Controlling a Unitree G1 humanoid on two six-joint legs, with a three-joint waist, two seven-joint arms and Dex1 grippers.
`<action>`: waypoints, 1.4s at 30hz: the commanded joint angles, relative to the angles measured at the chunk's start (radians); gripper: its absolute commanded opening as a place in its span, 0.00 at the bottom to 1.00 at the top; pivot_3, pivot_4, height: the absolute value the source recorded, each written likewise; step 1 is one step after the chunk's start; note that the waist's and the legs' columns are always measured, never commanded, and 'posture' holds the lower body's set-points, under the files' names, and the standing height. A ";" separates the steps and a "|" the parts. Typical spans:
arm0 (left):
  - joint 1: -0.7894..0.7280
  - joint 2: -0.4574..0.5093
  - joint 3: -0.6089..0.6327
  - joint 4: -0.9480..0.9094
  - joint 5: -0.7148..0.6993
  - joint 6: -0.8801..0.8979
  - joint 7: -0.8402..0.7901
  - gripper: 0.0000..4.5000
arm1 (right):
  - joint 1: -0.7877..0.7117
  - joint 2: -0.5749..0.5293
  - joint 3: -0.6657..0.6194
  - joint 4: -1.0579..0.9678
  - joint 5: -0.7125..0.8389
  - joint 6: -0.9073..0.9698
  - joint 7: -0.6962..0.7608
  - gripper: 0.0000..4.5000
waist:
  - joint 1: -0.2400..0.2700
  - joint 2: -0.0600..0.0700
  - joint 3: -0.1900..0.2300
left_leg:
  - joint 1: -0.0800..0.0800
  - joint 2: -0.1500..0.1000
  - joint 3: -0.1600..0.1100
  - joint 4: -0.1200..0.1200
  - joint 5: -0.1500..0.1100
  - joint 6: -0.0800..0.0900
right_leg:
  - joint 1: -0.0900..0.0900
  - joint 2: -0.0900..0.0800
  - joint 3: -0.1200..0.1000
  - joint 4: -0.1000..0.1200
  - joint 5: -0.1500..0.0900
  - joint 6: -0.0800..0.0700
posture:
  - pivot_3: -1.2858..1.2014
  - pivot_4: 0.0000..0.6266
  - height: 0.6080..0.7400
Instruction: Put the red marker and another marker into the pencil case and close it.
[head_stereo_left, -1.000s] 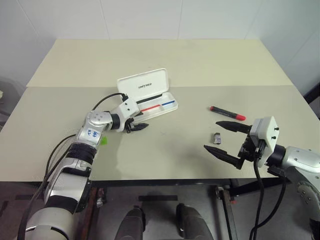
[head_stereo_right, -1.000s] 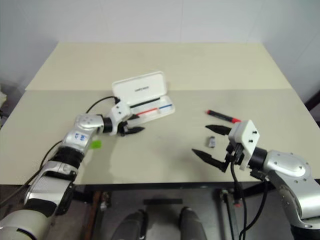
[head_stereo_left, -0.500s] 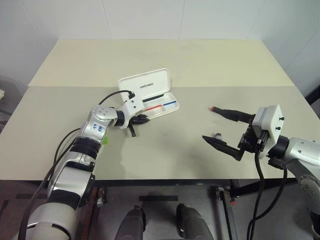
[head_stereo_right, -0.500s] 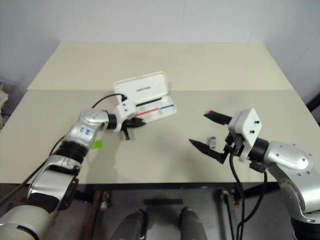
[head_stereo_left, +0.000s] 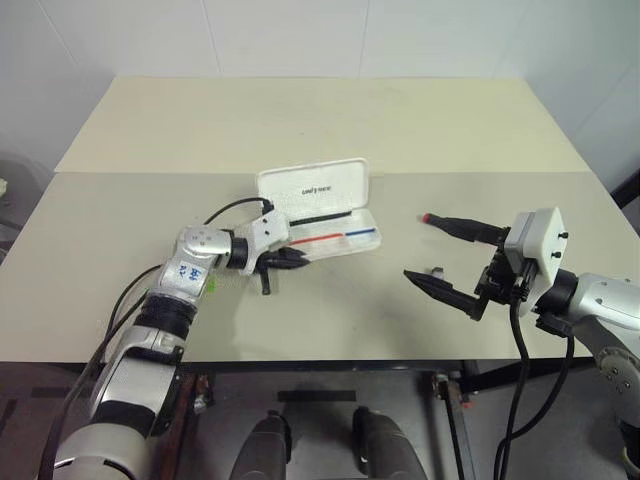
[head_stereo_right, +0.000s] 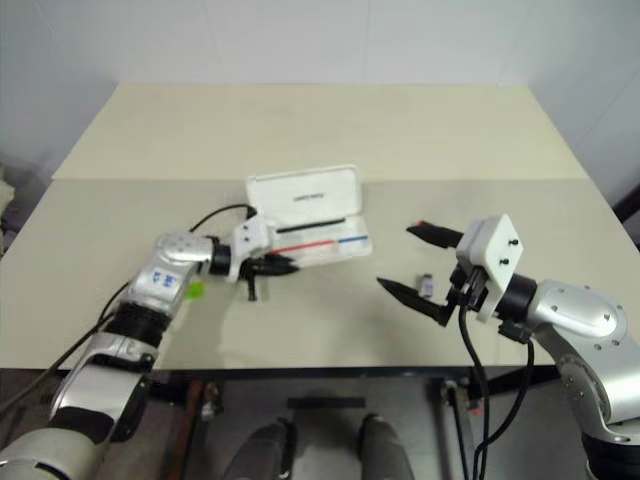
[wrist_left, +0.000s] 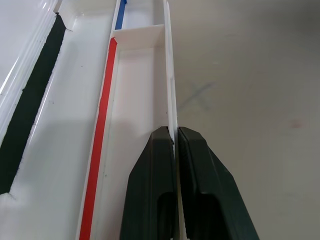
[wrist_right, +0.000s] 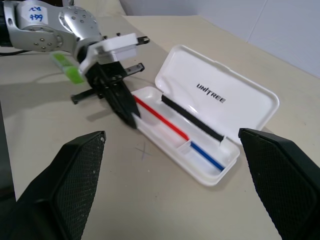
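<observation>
White pencil case (head_stereo_left: 330, 225) wall pinched by left gripper (wrist_left: 175, 145).

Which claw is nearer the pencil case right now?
Left. The left claw is shut on the front wall of the pencil case; the right claw hangs open, well off to the case's right.

The white hard plastic hinged pencil case (wrist_right: 215, 117) stands open, and the inside of its raised lid carries the dark word "UNITREE" in capitals, legible in the right wrist view. At 8 o'clock from the case, a white sticker on the silver left arm (wrist_right: 42, 27) bears blue handwritten marks, unreadable.
</observation>
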 joint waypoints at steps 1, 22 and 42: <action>0.043 0.040 -0.015 -0.116 -0.023 -0.008 -0.062 0.01 | 0.004 0.006 -0.008 -0.005 0.010 -0.022 0.008 1.00 | -0.001 0.000 0.000 | 0.000 0.000 0.000 0.000 0.000 0.000 | 0.000 0.000 0.000 0.000 0.000 0.000 | 0.52 0.24 1.00; 0.125 0.021 -0.046 -0.271 -0.028 0.055 0.003 0.56 | -0.001 0.042 0.031 0.007 -0.003 -0.040 0.000 1.00 | -0.002 0.000 0.000 | 0.001 0.000 0.000 0.002 0.000 0.000 | 0.000 0.000 0.000 0.002 0.000 0.000 | 0.52 0.24 1.00; 0.200 0.046 0.128 -0.417 -0.336 0.092 -0.091 0.92 | -0.264 -0.103 0.090 0.400 -0.175 -0.039 0.080 1.00 | -0.007 0.000 0.000 | 0.002 0.001 0.002 0.003 0.000 0.000 | 0.000 0.000 0.001 0.003 0.000 -0.001 | 0.52 0.24 1.00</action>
